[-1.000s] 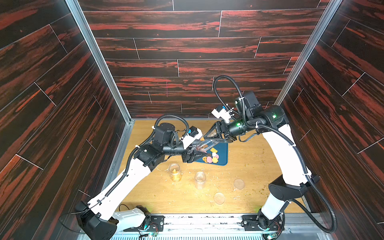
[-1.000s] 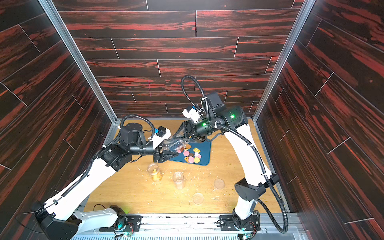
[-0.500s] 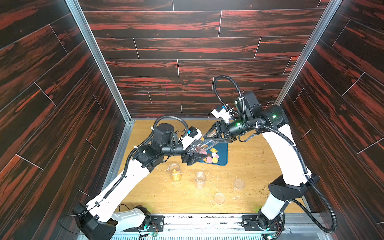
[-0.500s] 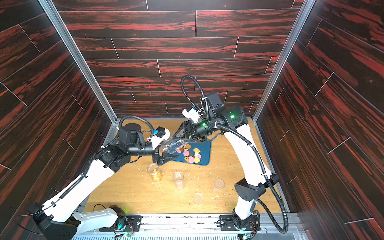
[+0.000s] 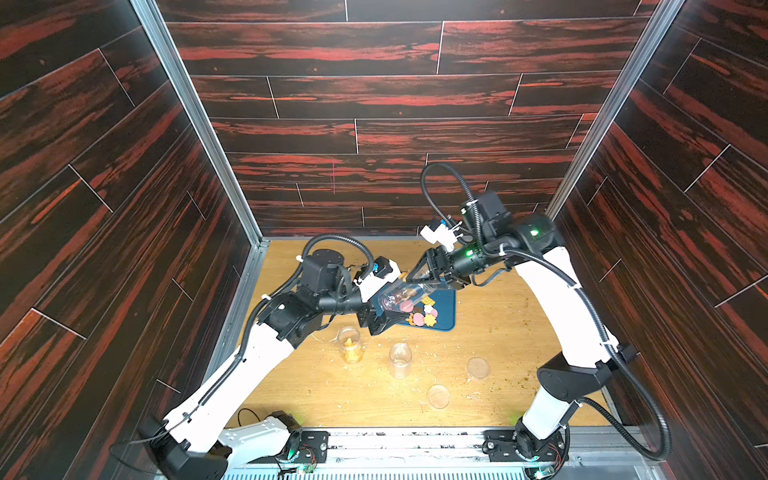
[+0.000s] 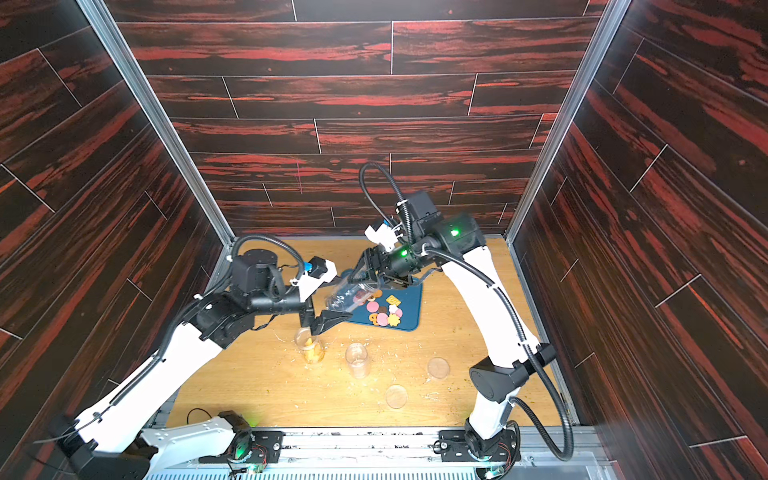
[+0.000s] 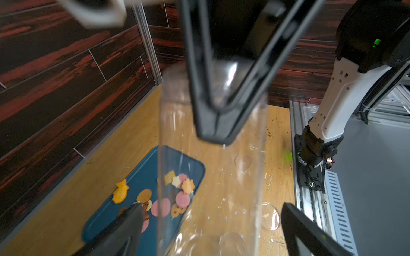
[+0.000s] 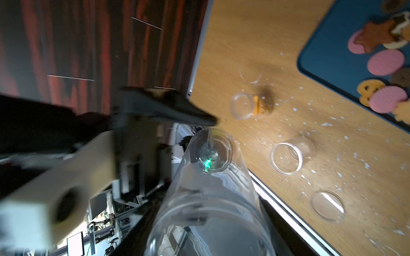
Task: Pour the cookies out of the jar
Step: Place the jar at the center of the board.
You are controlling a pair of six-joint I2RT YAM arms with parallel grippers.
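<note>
Two jaws of the left gripper [image 6: 322, 318] are springing wide, freeing the clear jar [image 6: 345, 297] they were clamping a second ago. Only the right gripper [image 6: 357, 280] is gripping it, tilted above the blue tray [image 6: 411, 307]. Cookies [image 6: 384, 313] are lying on that tray, so pouring looks finished. No readable lettering is showing anywhere.

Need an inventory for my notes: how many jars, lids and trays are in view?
Jars: 3 (held jar, snack jar, empty jar)
Lids: 2 plain (right lid, near lid); a faint ring by the snack jar may be a third
Tray: 1
Total: 6, or 7 with that ring
</note>
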